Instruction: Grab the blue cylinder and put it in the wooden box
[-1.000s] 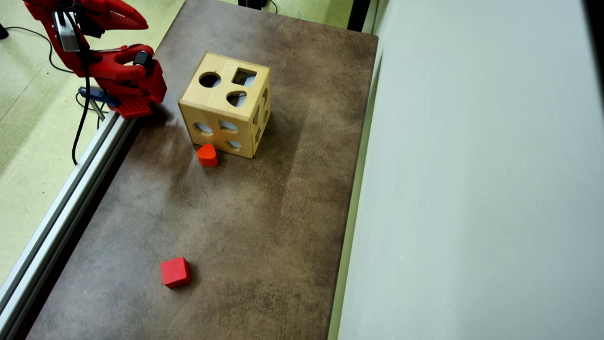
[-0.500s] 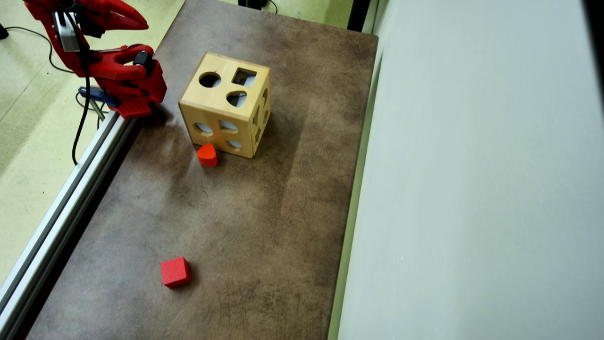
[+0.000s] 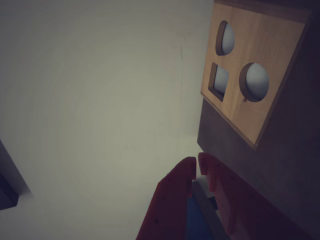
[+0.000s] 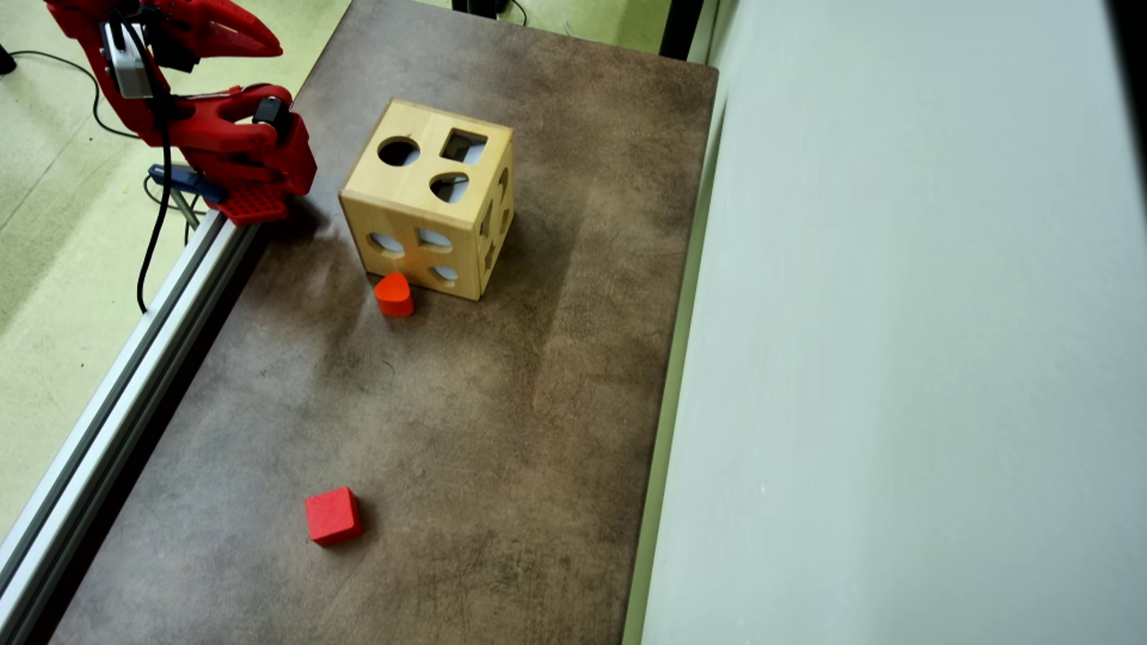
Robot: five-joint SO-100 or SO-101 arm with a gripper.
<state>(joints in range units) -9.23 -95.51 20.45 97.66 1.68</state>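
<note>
A red gripper rests folded back at the table's far left corner in the overhead view, its jaws nearly touching and empty. The blue cylinder appears on no part of the table, perhaps already inside the wooden box, which stands just beside the arm. An orange-red rounded block sits against the box's near side; a red cube lies well apart, nearer.

Pale, smooth, matt wood on the wooden box; mottled, dull brown table; matt red cube; brushed metal rail; red plastic gripper.
</note>
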